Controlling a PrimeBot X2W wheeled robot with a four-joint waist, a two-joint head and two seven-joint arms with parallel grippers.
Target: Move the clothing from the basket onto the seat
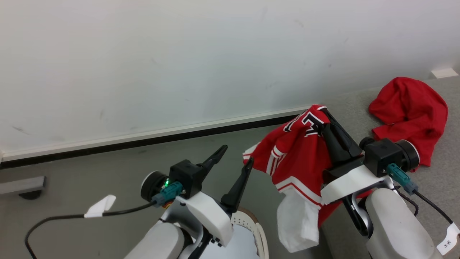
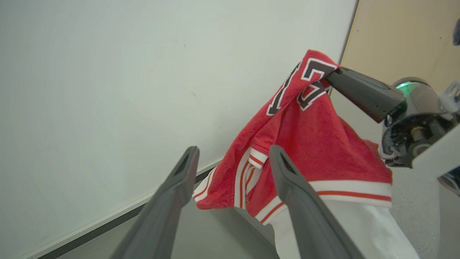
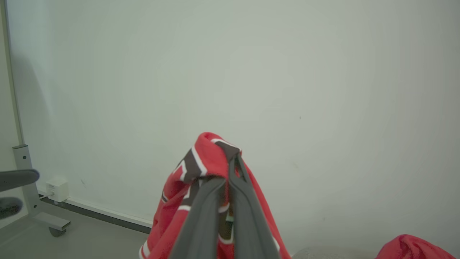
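Pale wall and grey floor back the scene. At the left, the left gripper (image 1: 237, 154) hangs empty with its fingers spread wide above the basket (image 1: 248, 217), whose brown rim peeks out below it. Further right, the right gripper (image 1: 325, 113) is clamped on the red jersey (image 1: 298, 158) at its lettering, holding it aloft at the seat's edge. I judge it should carry the jersey well over the seat (image 1: 444, 162) before letting go, so the dangling hem clears the edge and lands near the plain red garment (image 1: 409, 108). The jersey hangs limp and bunched, with red-and-white striped trim and a white part lowest.
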